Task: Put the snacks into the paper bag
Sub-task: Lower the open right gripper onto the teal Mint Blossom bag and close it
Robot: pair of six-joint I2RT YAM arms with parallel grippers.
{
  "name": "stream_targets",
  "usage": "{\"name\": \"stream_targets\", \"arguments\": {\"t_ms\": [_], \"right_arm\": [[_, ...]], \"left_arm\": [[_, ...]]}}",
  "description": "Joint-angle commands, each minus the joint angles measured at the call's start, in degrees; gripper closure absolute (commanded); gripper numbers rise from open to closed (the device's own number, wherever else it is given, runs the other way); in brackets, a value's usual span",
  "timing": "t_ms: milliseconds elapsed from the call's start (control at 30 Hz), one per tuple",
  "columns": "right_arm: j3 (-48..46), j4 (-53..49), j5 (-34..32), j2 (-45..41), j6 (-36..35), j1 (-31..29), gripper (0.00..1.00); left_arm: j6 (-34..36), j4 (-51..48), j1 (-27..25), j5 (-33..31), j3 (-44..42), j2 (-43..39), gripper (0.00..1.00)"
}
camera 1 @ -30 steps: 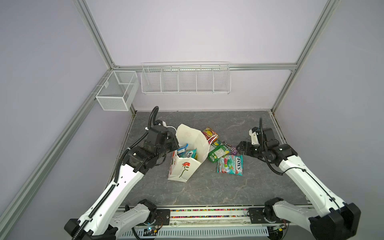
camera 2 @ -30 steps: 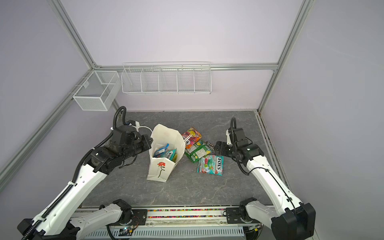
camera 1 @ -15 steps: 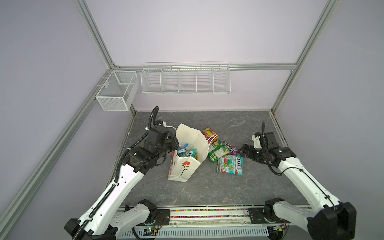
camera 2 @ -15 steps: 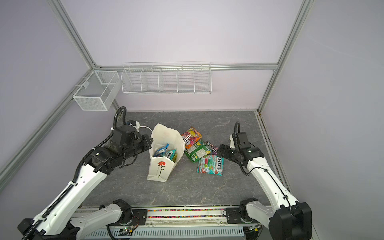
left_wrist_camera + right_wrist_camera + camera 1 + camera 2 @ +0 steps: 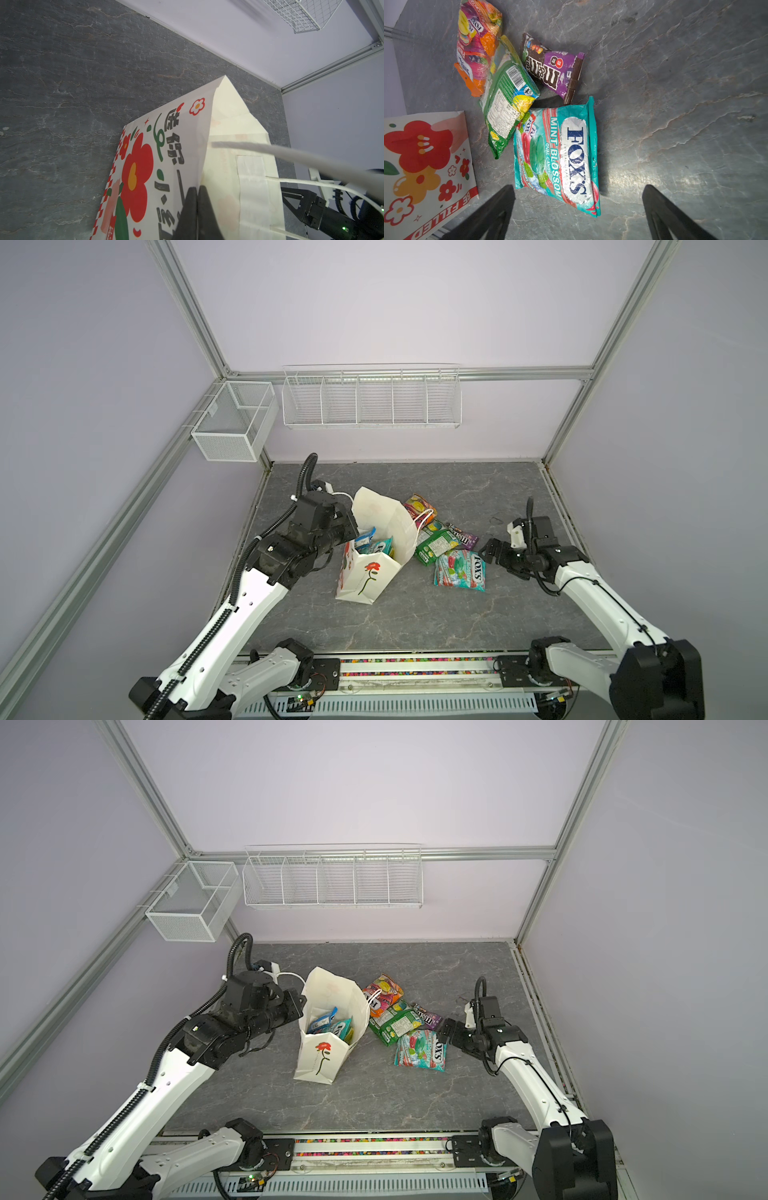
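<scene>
Grey marbled tabletop (image 5: 415, 614) | paper bag (image 5: 365, 576) upright, rim pinched by clamped left gripper (image 5: 197, 188) | some snacks (image 5: 379, 547) inside; teal FOX'S packet (image 5: 459, 570), green packet (image 5: 436, 547), purple packet (image 5: 463, 538), orange packet (image 5: 417, 506) loose beside it | right gripper (image 5: 490, 553) spread wide, empty, just beside teal packet | risk – glossy film slipping from pads; rim tug tipping bag – spill

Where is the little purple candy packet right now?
In a top view the purple packet lies on the table right of the paper bag, beside the green packet and behind the teal FOX'S packet.
</scene>
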State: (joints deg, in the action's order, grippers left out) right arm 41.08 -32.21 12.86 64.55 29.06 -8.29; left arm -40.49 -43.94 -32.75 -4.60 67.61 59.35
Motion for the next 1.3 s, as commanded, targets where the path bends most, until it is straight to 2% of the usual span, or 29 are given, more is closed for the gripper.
{"name": "stream_targets", "arguments": {"t_ms": [0, 167, 400, 500, 667, 1267], "right_arm": [[-2.0, 3.1, 3.1, 0.7, 0.9, 0.8, 0.03], [-3.3, 4.8, 4.7, 1.5, 1.3, 1.3, 0.07], [-4.2, 6.0, 5.5, 2.3, 1.5, 1.8, 0.08], [-4.8, 6.8, 5.9, 2.7, 1.7, 1.9, 0.15], [-5.6, 7.8, 6.6, 3.4, 2.0, 2.0, 0.2], [-8.5, 13.0, 9.7, 6.7, 2.8, 2.4, 0.25]], "left_arm": [[-0.4, 1.8, -0.3, -0.2, -0.7, -1.0, 1.0], [-0.4, 1.8, -0.3, -0.2, -0.9, -1.2, 1.0], [-0.5, 1.9, -0.3, -0.3, -1.3, -1.4, 1.0], [-0.5, 2.0, -0.3, -0.3, -1.5, -1.4, 1.0], [-0.5, 2.0, -0.3, -0.4, -1.4, -1.4, 1.0], [-0.6, 2.1, -0.3, -0.4, -1.8, -1.7, 1.0]]}}
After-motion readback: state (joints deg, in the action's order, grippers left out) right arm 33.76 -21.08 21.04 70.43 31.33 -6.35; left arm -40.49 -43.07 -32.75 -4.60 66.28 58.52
